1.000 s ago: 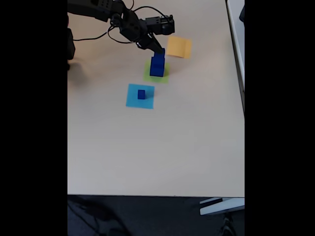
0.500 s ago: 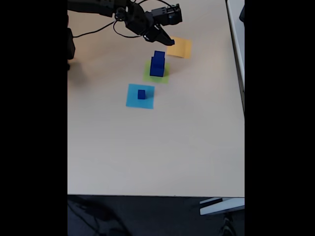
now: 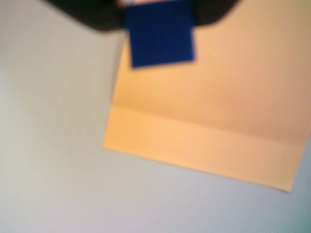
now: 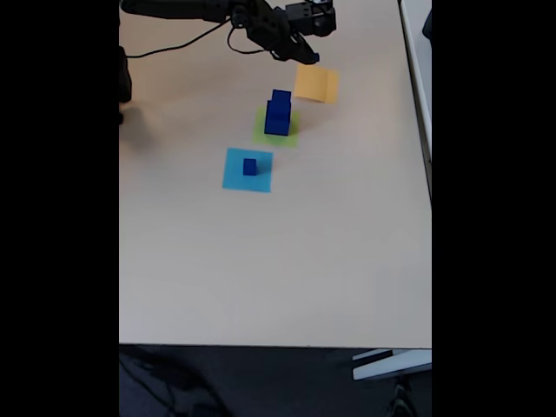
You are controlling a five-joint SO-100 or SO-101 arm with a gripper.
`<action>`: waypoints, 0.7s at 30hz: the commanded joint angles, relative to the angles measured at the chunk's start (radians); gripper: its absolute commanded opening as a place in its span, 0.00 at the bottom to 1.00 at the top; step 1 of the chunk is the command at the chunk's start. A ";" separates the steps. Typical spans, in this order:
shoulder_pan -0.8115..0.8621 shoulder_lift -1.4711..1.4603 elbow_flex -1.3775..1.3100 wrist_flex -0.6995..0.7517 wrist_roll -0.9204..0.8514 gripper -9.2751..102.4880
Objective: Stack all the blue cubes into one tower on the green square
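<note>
- Hand [image 4: 306, 57] sits high in the upper middle of the fixed view, just above the orange-yellow square [image 4: 315, 83]; it's closed.
- Two blue cubes [image 4: 278, 113] stand stacked on the green square [image 4: 276, 129], centre-top of the beige counter [image 4: 287, 261].
- Smallest blue cube [image 4: 250, 167] rests on the light-blue square [image 4: 248, 169], lower left of the tower.
- Wrist view is blurred: blue block [image 3: 160, 35] at top centre, over orange-yellow paper.

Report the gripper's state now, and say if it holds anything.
Gripper: closed. It is raised near the orange-yellow square; the blurred wrist view shows a blue patch between dark shapes, grip unclear.
</note>
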 commanded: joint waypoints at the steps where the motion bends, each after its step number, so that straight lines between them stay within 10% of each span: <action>1: -0.028 -0.023 -0.107 0.017 0.051 0.12; 21: -0.081 -0.301 -0.336 0.103 0.064 0.12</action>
